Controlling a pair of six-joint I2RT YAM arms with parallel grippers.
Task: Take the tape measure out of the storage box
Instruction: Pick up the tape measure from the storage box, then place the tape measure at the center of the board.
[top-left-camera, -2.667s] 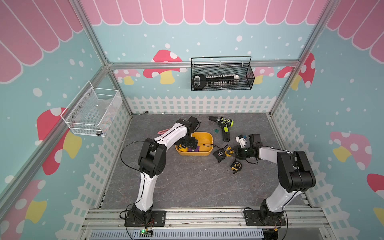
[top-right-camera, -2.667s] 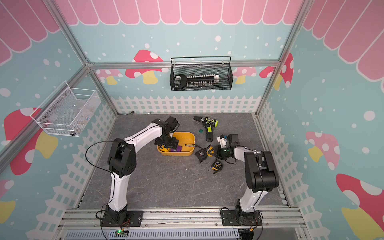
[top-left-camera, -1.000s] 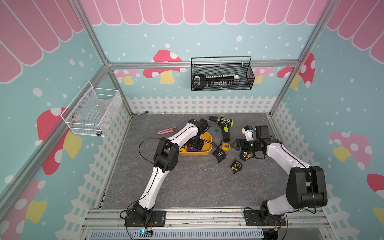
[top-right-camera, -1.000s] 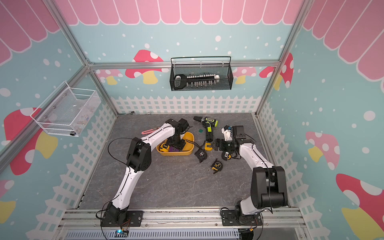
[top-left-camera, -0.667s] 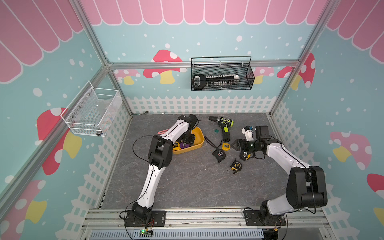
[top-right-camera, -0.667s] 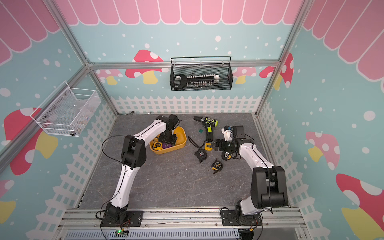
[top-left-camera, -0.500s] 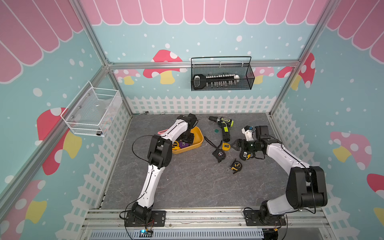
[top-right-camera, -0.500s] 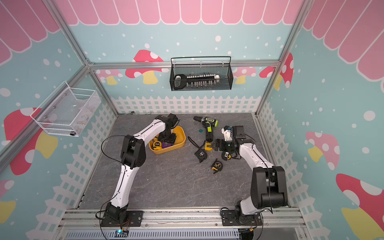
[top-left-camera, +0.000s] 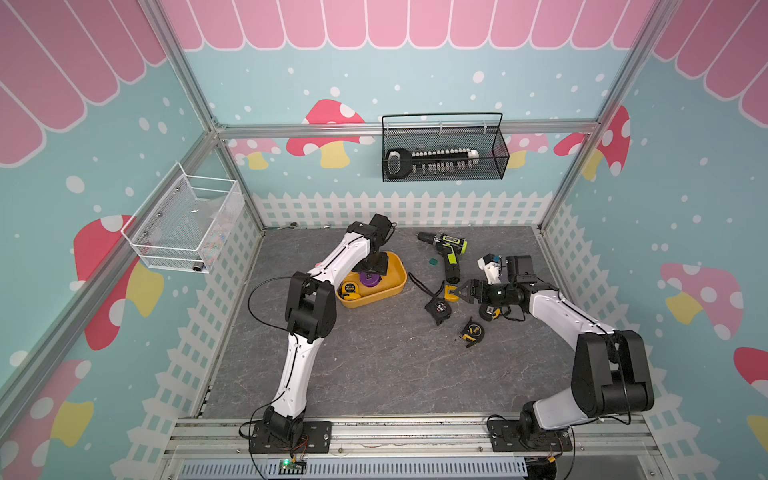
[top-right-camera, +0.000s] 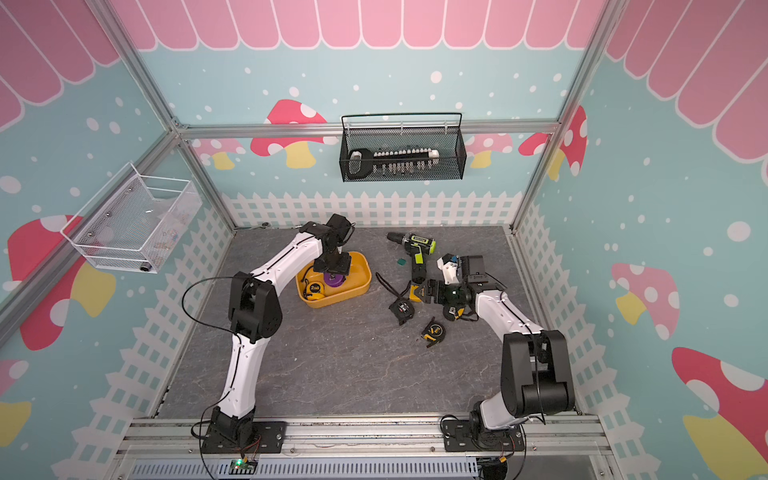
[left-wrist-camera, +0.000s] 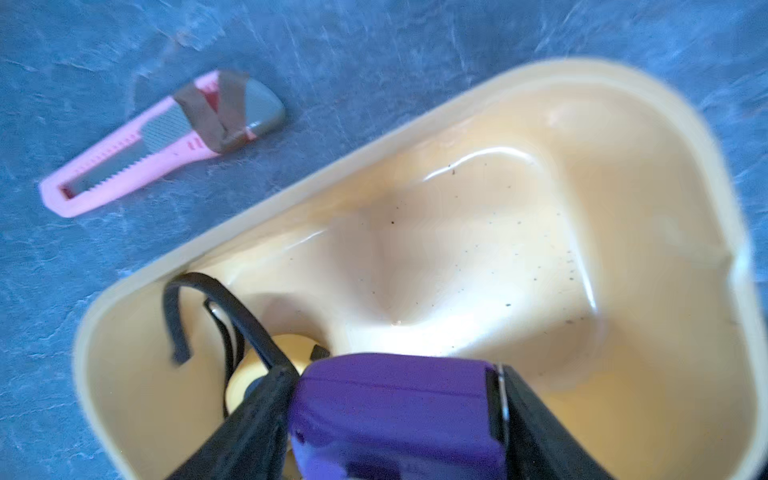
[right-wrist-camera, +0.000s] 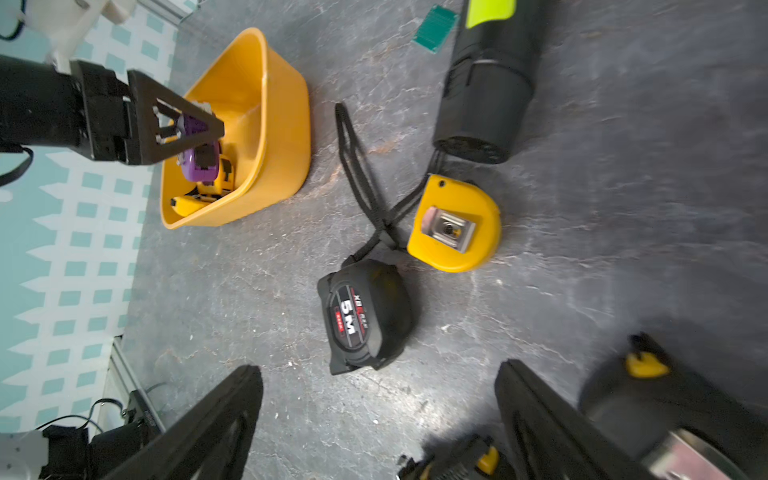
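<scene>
The storage box (top-left-camera: 397, 286) (top-right-camera: 362, 286) is a yellow-orange tub on the grey floor, left of centre. My left gripper (top-left-camera: 374, 266) (left-wrist-camera: 395, 374) reaches into it from above and is shut on a purple tape measure (left-wrist-camera: 395, 399) (right-wrist-camera: 195, 145) (top-right-camera: 333, 277), still over the tub. A yellow tape measure (top-left-camera: 350, 289) (right-wrist-camera: 220, 170) lies in the tub beside it. My right gripper (top-left-camera: 461, 291) (right-wrist-camera: 378, 374) stands open low over the floor to the right, with nothing between its fingers.
Several tape measures lie near the right gripper: a black one (top-left-camera: 438, 309) (right-wrist-camera: 365, 316), a yellow one (right-wrist-camera: 455, 224) and a black-yellow one (top-left-camera: 471, 332). A drill (top-left-camera: 446, 249) lies behind them. A pink utility knife (left-wrist-camera: 162, 141) lies beside the tub.
Over the last second the tub slid left and turned as the left arm drew back with the purple tape measure. In the last half second both arms moved.
</scene>
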